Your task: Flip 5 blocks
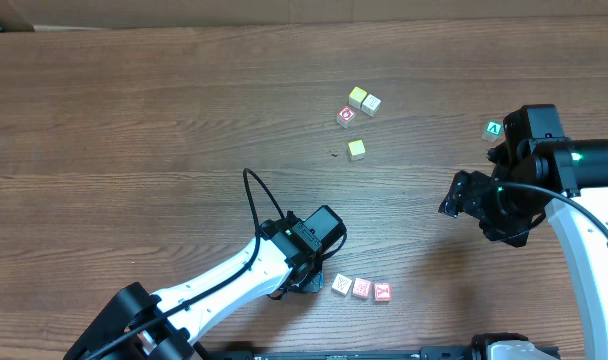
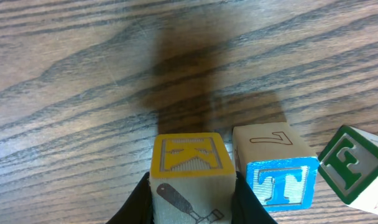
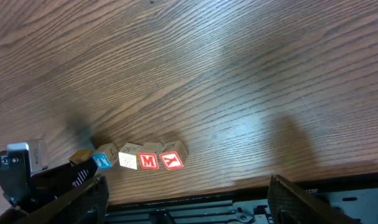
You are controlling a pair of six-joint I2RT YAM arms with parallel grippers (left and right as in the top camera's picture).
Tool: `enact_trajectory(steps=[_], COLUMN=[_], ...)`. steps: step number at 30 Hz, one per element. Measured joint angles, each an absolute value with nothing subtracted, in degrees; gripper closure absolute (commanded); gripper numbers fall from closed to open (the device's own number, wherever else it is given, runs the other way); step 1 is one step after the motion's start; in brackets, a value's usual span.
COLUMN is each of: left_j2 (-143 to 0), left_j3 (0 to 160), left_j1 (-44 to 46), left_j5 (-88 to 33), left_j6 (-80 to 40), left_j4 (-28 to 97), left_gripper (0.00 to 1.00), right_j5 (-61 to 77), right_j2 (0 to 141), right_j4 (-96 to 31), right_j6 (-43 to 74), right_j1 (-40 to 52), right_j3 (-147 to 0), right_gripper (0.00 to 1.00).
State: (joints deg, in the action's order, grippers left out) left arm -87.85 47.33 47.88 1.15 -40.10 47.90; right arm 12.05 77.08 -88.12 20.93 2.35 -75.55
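My left gripper [image 2: 192, 202] is shut on a block [image 2: 192, 163] with a yellow K face and a tool print, its black fingers [image 2: 138, 200] pressed to both sides. It is resting on or just above the table; I cannot tell which. Right beside it stand a blue T block [image 2: 281, 180] and a tilted green E block [image 2: 352, 163]. From overhead, the left gripper [image 1: 306, 280] hides that block at the left end of a row of blocks [image 1: 361, 288] near the front edge. The right wrist view shows the row with red M [image 3: 148, 160] and Y faces. My right gripper [image 1: 462, 196] hangs open and empty, well to the right.
Plain yellow and cream cubes [image 1: 363, 100], a red-ring cube [image 1: 346, 117] and another yellow cube [image 1: 356, 149] lie at the back centre. A green cube marked A [image 1: 494, 130] sits beside the right arm. The table's front edge [image 3: 239, 186] runs just in front of the row.
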Motion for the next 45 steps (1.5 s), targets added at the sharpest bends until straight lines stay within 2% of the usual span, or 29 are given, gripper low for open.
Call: enact_trajectory(steps=[8, 13, 19, 32, 41, 42, 43, 44, 45], left_j2=[-87.85, -87.85, -87.85, -87.85, -87.85, -87.85, -87.85, -87.85, -87.85], left_j3=[47.33, 47.33, 47.33, 47.35, 53.69, 55.29, 56.82, 58.22, 59.46], left_j1=[47.9, 47.88, 47.88, 47.88, 47.09, 46.76, 46.48, 46.17, 45.82], left_j5=[1.15, 1.15, 1.15, 1.15, 2.48, 2.79, 3.16, 3.62, 4.16], left_j6=[-39.88, -39.57, -39.03, -39.03, -38.54, -38.37, -38.17, -38.04, -37.74], left_j4=[47.92, 47.92, 47.92, 47.11, 52.75, 53.74, 54.92, 56.27, 57.8], left_gripper=[0.8, 0.71, 0.67, 0.73, 0.67, 0.7, 0.84, 0.93, 0.96], right_j5=[12.05, 12.05, 12.05, 12.05, 12.05, 12.05, 12.08, 12.05, 12.05], right_j2=[77.08, 77.08, 77.08, 77.08, 77.08, 77.08, 77.08, 77.08, 77.08], right_j4=[-88.23, -88.33, -88.47, -88.55, -88.58, -88.62, -88.68, -88.82, -88.99], right_j6=[20.93, 20.93, 20.93, 20.93, 20.93, 20.95, 20.93, 20.95, 20.93], right_j1=[2.33, 2.33, 2.33, 2.35, 2.33, 2.33, 2.35, 2.35, 2.33], right_j3=[-75.53, -75.55, -75.55, -75.55, -75.55, -75.55, -75.55, -75.55, -75.55], right_gripper=[0.18, 0.18, 0.18, 0.18, 0.17, 0.18, 0.18, 0.18, 0.18])
